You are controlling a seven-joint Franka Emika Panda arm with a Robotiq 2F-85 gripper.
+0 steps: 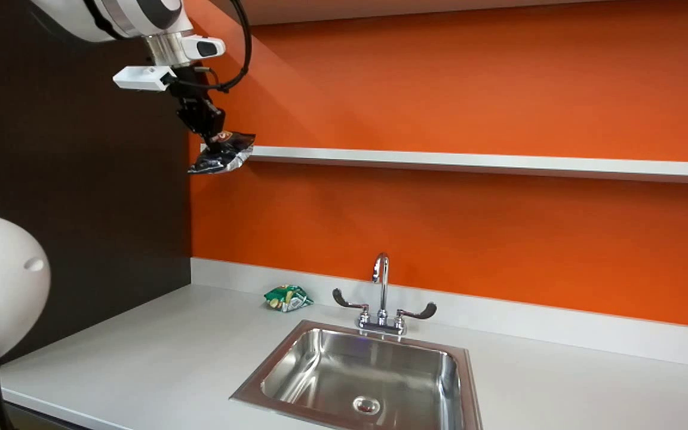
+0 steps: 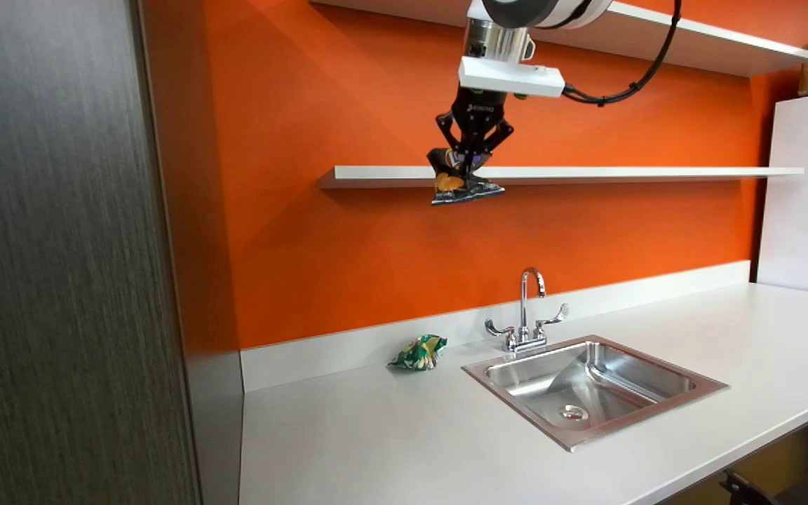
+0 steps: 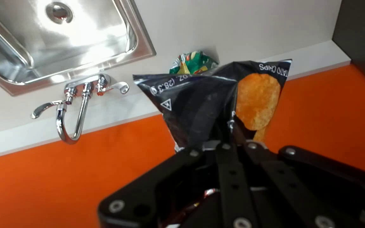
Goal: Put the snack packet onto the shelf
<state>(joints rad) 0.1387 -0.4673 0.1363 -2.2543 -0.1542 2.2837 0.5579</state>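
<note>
Black robot fingers (image 2: 470,146) are pinching together on a crinkled snack packet (image 1: 233,153), holding it high above a pale desk (image 1: 141,358). The packet is hanging in front of a long white shelf (image 1: 469,160) that is running along an orange wall (image 1: 469,239). In both exterior views its lower edge is showing beneath the shelf's front face; whether the two are touching is hard to tell.

The carrying step appears to be in hand — packet gripped, placing not yet done. The next move is probably calling for a lift until the lowest corner is clearing the shelf, then a reach toward the wall and a gentle release. A loose corner could end up catching on the edge.

In the wrist view the packet is looking thin and glossy, its black film fanning out into pointed corners, a round orange chip (image 3: 258,98) printed on one side. Below, a crumpled green packet (image 1: 288,298) is lying on the desk, near a curved chrome tap (image 1: 384,298) and a smooth, shining steel sink (image 2: 649,411).
</note>
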